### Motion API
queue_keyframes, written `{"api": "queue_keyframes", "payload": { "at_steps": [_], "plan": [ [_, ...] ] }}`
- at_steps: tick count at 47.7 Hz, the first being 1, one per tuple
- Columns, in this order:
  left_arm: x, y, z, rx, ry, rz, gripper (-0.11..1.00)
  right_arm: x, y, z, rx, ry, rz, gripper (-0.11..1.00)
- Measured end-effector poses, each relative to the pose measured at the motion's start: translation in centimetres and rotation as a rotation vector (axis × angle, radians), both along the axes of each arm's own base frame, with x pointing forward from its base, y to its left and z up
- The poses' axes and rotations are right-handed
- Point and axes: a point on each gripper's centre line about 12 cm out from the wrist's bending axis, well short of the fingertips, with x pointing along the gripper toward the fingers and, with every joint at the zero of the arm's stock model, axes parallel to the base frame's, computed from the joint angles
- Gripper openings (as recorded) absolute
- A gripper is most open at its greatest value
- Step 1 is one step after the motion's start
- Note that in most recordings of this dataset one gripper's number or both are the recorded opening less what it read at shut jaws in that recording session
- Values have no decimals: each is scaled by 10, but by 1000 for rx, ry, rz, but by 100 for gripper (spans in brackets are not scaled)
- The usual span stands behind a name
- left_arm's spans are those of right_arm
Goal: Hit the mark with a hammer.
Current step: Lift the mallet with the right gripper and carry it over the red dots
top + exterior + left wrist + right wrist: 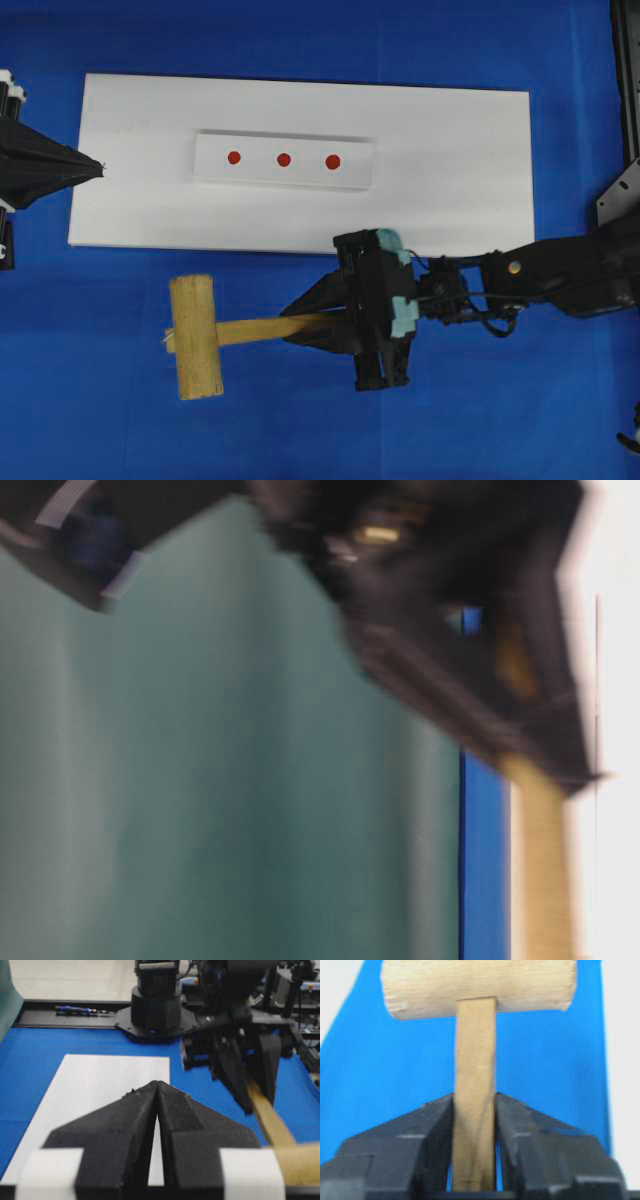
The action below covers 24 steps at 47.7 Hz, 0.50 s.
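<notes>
The left claw point(98, 167) is sitting pressed fully closed and empty at the white board's point(450, 200) left edge. The hammer point(215, 335) is lying over the blue counter point(100, 400) below the board, its handle clamped between the right claw's point(315, 322) fingers.

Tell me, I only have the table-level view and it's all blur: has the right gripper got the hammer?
Observer: Yes, the right gripper is shut on the hammer, clamped on its handle.
Operator: Where's the head?
Observer: Over the blue cloth, just off the white board.
Operator: And the marks?
Observer: Three red dots in a row on a raised white strip.
</notes>
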Motion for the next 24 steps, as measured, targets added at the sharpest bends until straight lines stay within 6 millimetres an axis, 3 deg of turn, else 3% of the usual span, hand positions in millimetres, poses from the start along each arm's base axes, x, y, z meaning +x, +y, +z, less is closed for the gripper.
{"api": "queue_keyframes", "payload": {
  "at_steps": [6,15,24],
  "plan": [
    [0,0,0,-2,-2,0,0,-3,0,12,6,-13,5,10],
    [0,0,0,-3,2,0,0,-3,-4,12,6,-12,-4,10],
    [0,0,-1,-3,3,0,0,3,-35,10,-4,2,-74,10]
  ]
}}
